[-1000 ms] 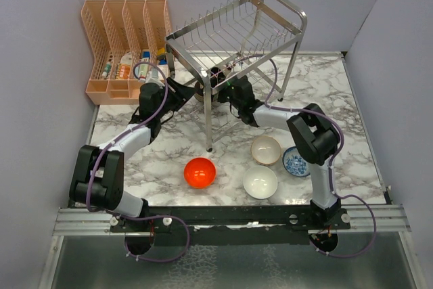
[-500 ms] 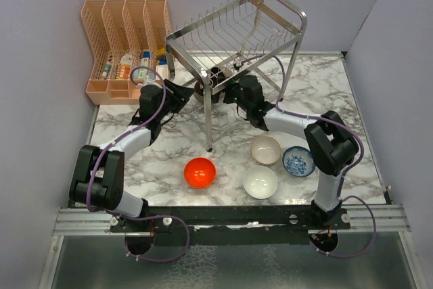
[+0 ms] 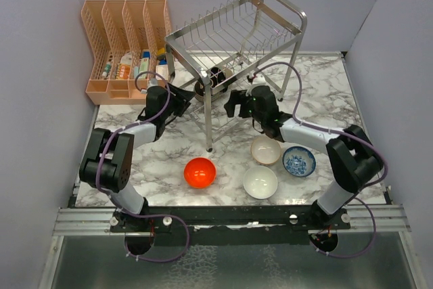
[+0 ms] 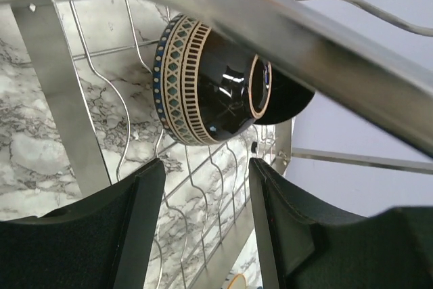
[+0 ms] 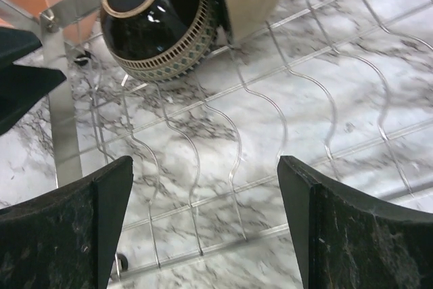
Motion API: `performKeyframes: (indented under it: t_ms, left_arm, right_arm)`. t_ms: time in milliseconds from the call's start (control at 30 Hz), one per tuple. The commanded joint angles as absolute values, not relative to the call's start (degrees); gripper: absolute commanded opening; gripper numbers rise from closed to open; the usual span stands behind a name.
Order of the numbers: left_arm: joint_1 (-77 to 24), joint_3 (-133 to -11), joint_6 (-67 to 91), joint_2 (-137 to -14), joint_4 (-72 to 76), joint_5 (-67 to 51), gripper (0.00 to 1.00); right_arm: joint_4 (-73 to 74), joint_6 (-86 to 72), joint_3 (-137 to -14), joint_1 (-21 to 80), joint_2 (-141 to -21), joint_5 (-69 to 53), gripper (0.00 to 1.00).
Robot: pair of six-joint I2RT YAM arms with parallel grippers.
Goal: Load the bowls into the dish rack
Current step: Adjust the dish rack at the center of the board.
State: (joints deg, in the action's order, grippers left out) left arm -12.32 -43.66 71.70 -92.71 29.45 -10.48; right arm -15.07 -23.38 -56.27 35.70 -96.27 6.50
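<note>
Glossy dark brown round bowl (image 4: 203,89) on its side on lower tier of shiny steel wire dish rack (image 3: 230,32). Left hand (image 4: 203,187) spread, empty, near bowl; right hand (image 5: 203,187) spread wide, empty, at same tier.

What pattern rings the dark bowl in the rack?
The dark bowl has a cream band of diamonds and bars; left wrist view shows it best.
</note>
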Motion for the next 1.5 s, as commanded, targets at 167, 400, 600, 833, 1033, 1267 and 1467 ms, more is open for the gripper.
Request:
performKeyframes:
  t_ms: [167,400,600,833,1033,1267,1467]
  left_arm:
    - [-13.21,-54.14,69.93,-99.22,25.42,-9.49,0.59]
    - [-14.09,-60.82,65.28,-101.11,17.35,-8.33,0.64]
    - [-16.39,-65.38,60.63,-99.75,12.27,-4.34,0.65]
    - [-17.13,-71.42,57.20,-103.24,3.63,-1.23,0.67]
    - [-18.21,-73.64,56.78,-105.88,0.96,0.39,0.68]
    - [-18.28,-70.67,60.97,-107.34,9.52,-0.07,0.68]
    - [-18.71,-69.26,63.74,-107.43,14.40,-0.09,0.68]
  right_arm:
    - [-9.89,-21.89,-52.22,32.41,-85.94,8.88,0.88]
    - [-8.52,-20.70,-51.80,31.84,-83.42,7.94,0.89]
    - [-8.02,-20.07,-52.47,31.73,-83.35,7.58,0.89]
    - [-7.54,-20.06,-52.32,31.40,-83.38,6.63,0.89]
    - [-7.13,-19.53,-52.12,31.03,-83.00,6.26,0.91]
    - [-6.72,-19.51,-51.23,30.85,-82.37,5.77,0.91]
    - [-6.80,-19.81,-50.40,30.76,-81.92,5.20,0.92]
